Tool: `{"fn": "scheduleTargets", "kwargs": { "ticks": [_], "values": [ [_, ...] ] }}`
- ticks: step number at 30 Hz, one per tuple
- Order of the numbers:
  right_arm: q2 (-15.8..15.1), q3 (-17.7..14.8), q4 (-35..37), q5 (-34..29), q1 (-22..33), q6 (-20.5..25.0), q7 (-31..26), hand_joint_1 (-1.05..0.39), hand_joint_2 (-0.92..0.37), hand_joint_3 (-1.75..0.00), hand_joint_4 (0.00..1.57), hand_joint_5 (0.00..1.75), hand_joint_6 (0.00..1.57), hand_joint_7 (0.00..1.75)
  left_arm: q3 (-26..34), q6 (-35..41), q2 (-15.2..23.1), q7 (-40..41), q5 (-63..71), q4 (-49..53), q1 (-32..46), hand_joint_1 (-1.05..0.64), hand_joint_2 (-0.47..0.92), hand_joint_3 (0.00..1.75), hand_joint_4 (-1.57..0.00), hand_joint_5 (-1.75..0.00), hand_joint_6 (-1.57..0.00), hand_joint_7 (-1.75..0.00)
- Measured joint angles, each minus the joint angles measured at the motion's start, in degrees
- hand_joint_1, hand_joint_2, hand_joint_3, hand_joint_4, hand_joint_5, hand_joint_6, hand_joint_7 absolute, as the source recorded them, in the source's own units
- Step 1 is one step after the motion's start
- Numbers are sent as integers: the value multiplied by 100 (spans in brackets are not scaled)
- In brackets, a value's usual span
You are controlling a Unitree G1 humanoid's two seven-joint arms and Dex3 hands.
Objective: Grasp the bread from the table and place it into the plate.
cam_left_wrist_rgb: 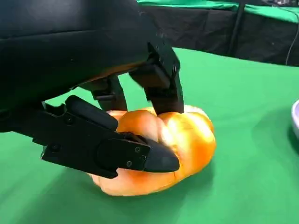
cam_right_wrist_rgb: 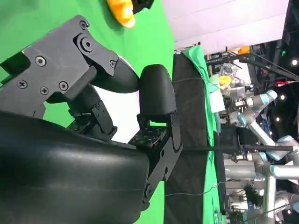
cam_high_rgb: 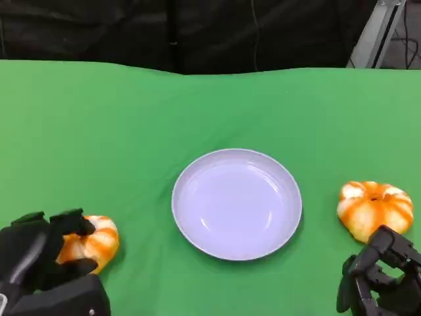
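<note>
From the head camera I have the left hand (cam_high_rgb: 49, 253) low at the near left of the green table (cam_high_rgb: 99, 125), closed around a piece of bread (cam_high_rgb: 99, 240). The left wrist camera confirms it — the black fingers (cam_left_wrist_rgb: 159, 86) come down over the top of the orange, glazed bread (cam_left_wrist_rgb: 187, 140) while the thumb presses along its near side, so I read this as a grip on it. The bread rests on the cloth, to the left of the plate (cam_high_rgb: 191, 224) and well apart from it.

The white plate sits in the middle of the table with nothing in it that I can see.

On the right, a 2nd bread (cam_high_rgb: 375, 207) — round, orange with pale patches — lies on the cloth to the right of the plate, apart from its rim. My right hand (cam_high_rgb: 378, 276) is at the near right corner, just beside that bread on the near side. In the right wrist camera its fingers (cam_right_wrist_rgb: 156, 93) are curled inward with nothing between them; I see no contact with the bread from there.

The right wrist view is turned on its side and catches the far bread as a small orange shape (cam_right_wrist_rgb: 120, 11) at the edge of the green cloth.
</note>
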Motion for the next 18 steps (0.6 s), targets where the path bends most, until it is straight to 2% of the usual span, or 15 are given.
{"fn": "scheduleTargets", "kwargs": {
  "ticks": [7, 18],
  "values": [
    [0, -2, 16, -1, -3, -37, 14, -14, -48, -131, 93, 175, 79, 162, 42, 38, 0, -22, -37, -314, 8, -13, 92, 33, -52, -175, -43, -175],
    [0, -7, 23, -1, -9, -57, 19, -13, -49, -131, 92, 175, 79, 162, 77, 414, -49, -604, 47, -1894, -153, -9, 92, 36, -56, -175, -47, -175]
  ]
}}
